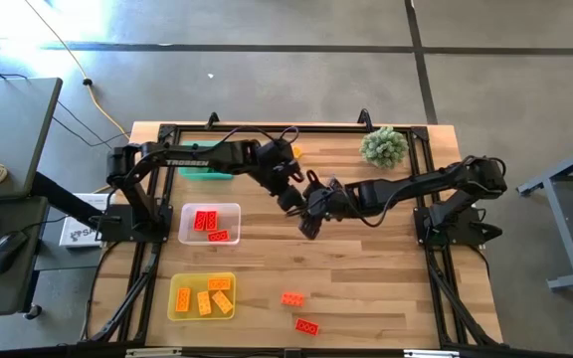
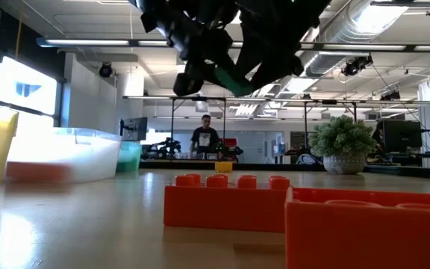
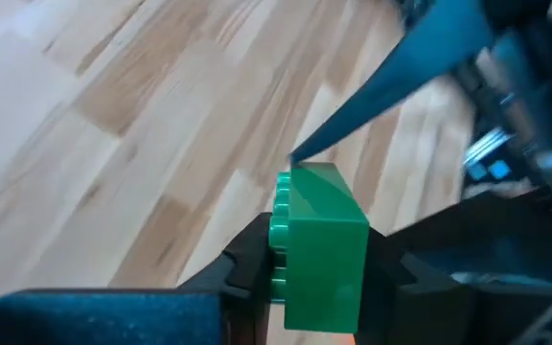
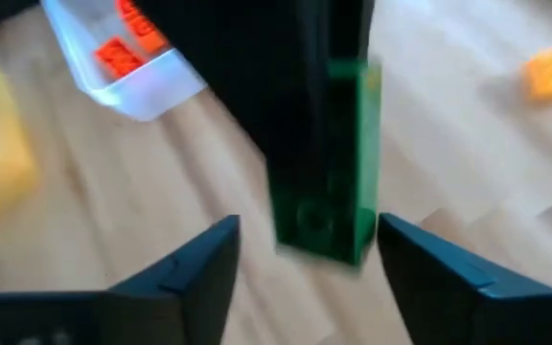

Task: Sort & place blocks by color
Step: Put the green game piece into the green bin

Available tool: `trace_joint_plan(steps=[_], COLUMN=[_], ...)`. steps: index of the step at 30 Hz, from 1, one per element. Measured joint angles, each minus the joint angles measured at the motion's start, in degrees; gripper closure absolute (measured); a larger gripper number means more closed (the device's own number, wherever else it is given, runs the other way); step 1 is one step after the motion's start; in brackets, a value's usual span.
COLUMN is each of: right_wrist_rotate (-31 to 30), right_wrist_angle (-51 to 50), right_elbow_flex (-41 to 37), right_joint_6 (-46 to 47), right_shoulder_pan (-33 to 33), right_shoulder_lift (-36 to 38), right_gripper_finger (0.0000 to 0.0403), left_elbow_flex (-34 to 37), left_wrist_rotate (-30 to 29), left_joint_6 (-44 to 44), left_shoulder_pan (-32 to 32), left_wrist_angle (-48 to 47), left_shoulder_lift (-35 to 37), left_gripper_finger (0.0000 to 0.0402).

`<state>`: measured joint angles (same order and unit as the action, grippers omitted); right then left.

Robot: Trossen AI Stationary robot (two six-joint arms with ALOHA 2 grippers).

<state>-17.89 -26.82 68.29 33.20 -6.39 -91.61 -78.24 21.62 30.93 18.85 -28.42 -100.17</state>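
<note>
left wrist view: left gripper [image 3: 319, 273] pinching green studded plastic brick [image 3: 319, 244] above mid-table wood. right gripper [image 4: 305, 259] standing spread either side, not touching. risk, i'd say: arms crowding close, a bump knocking brick loose before green tray [image 1: 205, 173].

Three trays [image 1: 209, 223] sit in a column on the counter's [image 1: 366, 288] left side, bricks lying in the nearer two. Two loose bricks [image 1: 292, 298] rest at the near edge, a plant [image 1: 383, 146] stands at the far right, and both grippers meet above mid-counter, the left gripper [image 3: 314, 264] seemingly holding a brick [image 3: 322, 244].
</note>
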Motion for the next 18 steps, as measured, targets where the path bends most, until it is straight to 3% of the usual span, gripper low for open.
trace_joint_plan(steps=[6, 18], right_wrist_rotate=[7.5, -0.3], right_wrist_angle=[0.1, 1.2], right_elbow_flex=[0.0, 0.0], right_joint_6=[8.3, 18.3], right_shoulder_pan=[-0.5, -5.7], right_shoulder_lift=[0.0, 0.0], right_gripper_finger=[0.0133, 0.0133], left_elbow_flex=[0.0, 0.0], left_wrist_rotate=[-4.3, -27.8], left_joint_6=[-8.7, -23.5], left_shoulder_pan=[1.1, 8.5], left_wrist_angle=[-9.1, -28.1], left_shoulder_lift=[2.5, 12.7], left_gripper_finger=[0.0327, 0.0326])
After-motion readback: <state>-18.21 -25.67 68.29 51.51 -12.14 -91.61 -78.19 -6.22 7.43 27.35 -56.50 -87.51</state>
